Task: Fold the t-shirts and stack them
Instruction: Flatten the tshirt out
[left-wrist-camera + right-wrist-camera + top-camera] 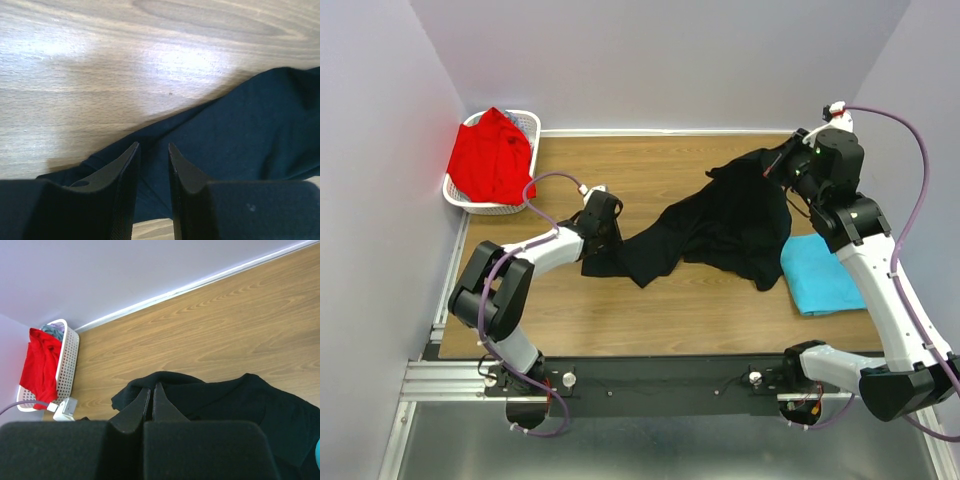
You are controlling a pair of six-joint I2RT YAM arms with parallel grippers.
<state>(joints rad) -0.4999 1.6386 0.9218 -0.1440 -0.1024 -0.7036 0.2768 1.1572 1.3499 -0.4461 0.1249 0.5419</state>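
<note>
The black t-shirt [720,225] lies crumpled across the middle of the table, drawn out between my two grippers. My right gripper [775,168] is shut on a fold of its far right edge [225,400] and holds that part raised; the fingertips [151,388] nearly touch. My left gripper [598,245] is low at the shirt's left end. Its jaws [152,146] stand a narrow gap apart, with the dark cloth [240,130] lying between and under them. The turquoise t-shirt [820,275] lies folded at the right. The red t-shirt [490,155] hangs in the basket.
The white lattice basket [528,125] stands in the far left corner against the walls and also shows in the right wrist view [70,355] with the red cloth [40,360]. Bare wood [620,160] lies beyond the black shirt and along the near edge.
</note>
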